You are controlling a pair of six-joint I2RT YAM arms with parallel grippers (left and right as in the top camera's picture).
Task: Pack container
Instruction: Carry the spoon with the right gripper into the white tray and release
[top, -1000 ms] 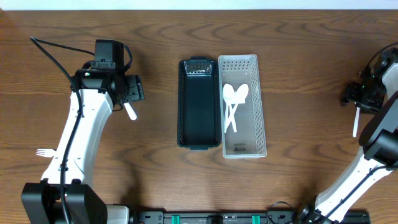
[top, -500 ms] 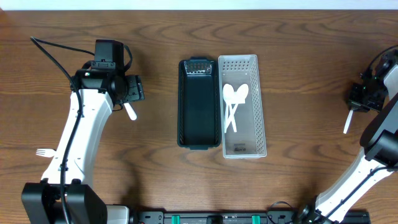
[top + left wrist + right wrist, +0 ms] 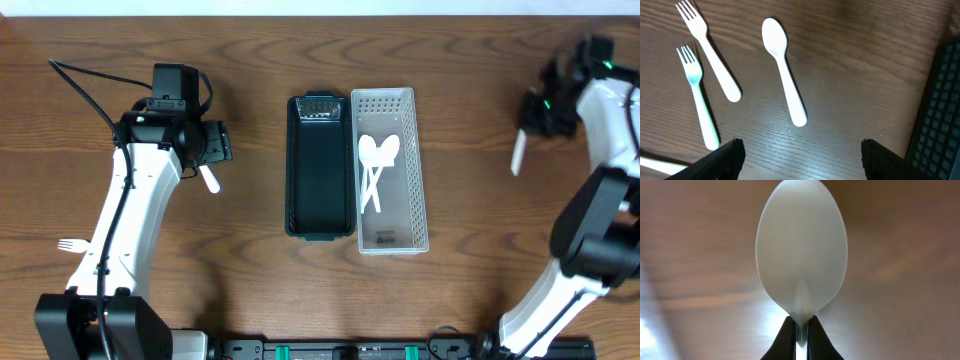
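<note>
My right gripper [image 3: 530, 122] is shut on a white spoon [image 3: 518, 155], which hangs above the table at the far right. In the right wrist view its jaws pinch the spoon's neck [image 3: 801, 330], and the bowl [image 3: 801, 250] points away from them. A clear perforated container [image 3: 412, 170] at the centre holds two white spoons [image 3: 375, 165]. A dark container [image 3: 320, 170] sits against its left side. My left gripper [image 3: 802, 156] is open over bare wood, with a white spoon [image 3: 784, 70] and two forks [image 3: 710, 55] lying ahead of it.
Another white fork [image 3: 68, 244] lies by the left arm's base. The dark container's wall [image 3: 940, 110] shows at the right edge of the left wrist view. Cables [image 3: 90, 95] trail behind the left arm.
My right gripper has shut on the white spoon and carried it from the right edge toward the far side and leftward. The left arm has not moved.
</note>
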